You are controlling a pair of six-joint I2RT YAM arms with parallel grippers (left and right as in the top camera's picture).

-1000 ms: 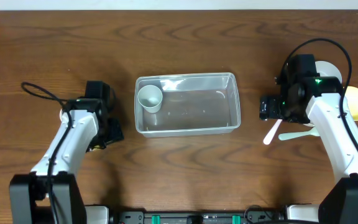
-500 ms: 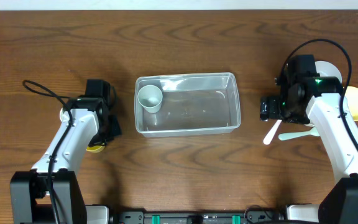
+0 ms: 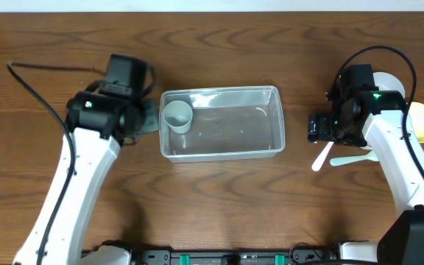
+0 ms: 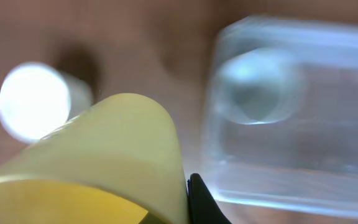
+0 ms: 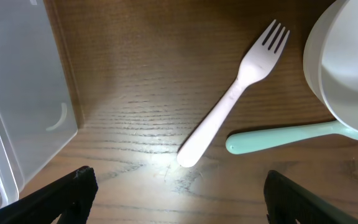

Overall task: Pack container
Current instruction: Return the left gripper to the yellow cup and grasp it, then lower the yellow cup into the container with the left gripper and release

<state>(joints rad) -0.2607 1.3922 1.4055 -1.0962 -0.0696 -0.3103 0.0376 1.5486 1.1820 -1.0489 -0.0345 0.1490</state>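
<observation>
1. The container (image 3: 221, 123) lies in the middle of the surface (image 3: 219, 199), its long sides running from 9 to 3 o'clock. A white cup (image 3: 177, 115) stands upright in its 9 o'clock end.
2. The left fingers (image 3: 146, 118) are raised just beside the container's 9 o'clock rim, closed around a yellow cup (image 4: 104, 143). The wrist view is blurred, so I cannot tell how square the hold is.
3. If that hold is shallow, the yellow cup may slip out on the way over the rim and roll off across the surface.
4. Coming in too low, the cup or the fingers could catch the rim. The light tub would probably skid toward 3 o'clock or tip.
5. Released straight over the white cup, the yellow one may knock it over or wedge into it crooked.
6. The right fingers (image 3: 313, 127) are spread wide and hold nothing. They hover at the container's 3 o'clock, near a white fork (image 5: 232, 99), a teal spoon (image 5: 278, 138) and a white bowl (image 5: 347, 62). If both arms reach in together, they could collide over the tub.
</observation>
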